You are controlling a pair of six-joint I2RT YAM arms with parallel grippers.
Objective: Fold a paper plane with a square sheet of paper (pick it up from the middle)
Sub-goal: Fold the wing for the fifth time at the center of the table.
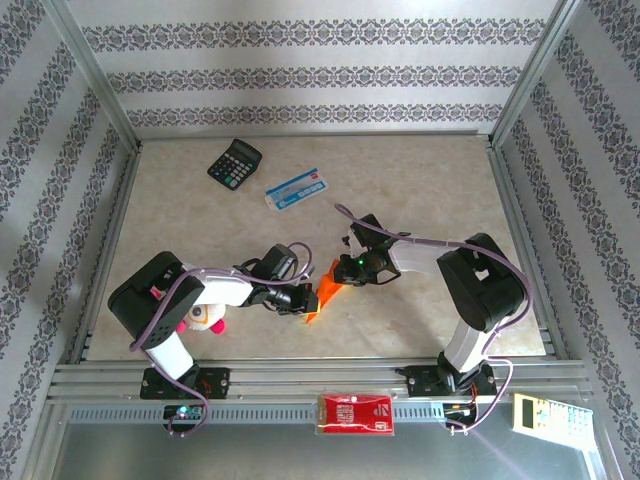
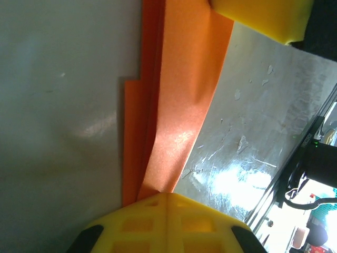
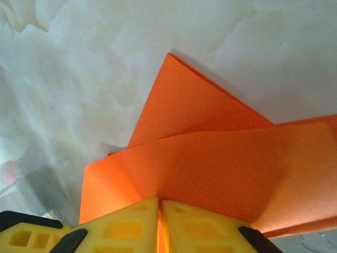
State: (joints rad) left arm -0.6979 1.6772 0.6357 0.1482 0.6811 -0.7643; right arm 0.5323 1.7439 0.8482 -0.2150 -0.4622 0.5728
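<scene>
The bright orange sheet of paper (image 1: 322, 294) is folded into overlapping flaps and held just above the table between the two arms. My left gripper (image 1: 303, 300) is shut on its lower end. In the left wrist view the folded strip (image 2: 179, 105) runs out from the closed left gripper (image 2: 167, 196) towards a yellow fingertip (image 2: 263, 16) of the other arm. My right gripper (image 1: 341, 271) is shut on the upper end. In the right wrist view the paper (image 3: 210, 158) fans out from the pinched right gripper (image 3: 159, 203), with a pointed flap behind.
A black calculator (image 1: 234, 162) and a blue-and-white flat packet (image 1: 298, 188) lie at the back of the table. A pink-and-white toy (image 1: 205, 318) sits under the left arm. A red packet (image 1: 354, 412) and a pale handset (image 1: 538, 412) rest on the front rail.
</scene>
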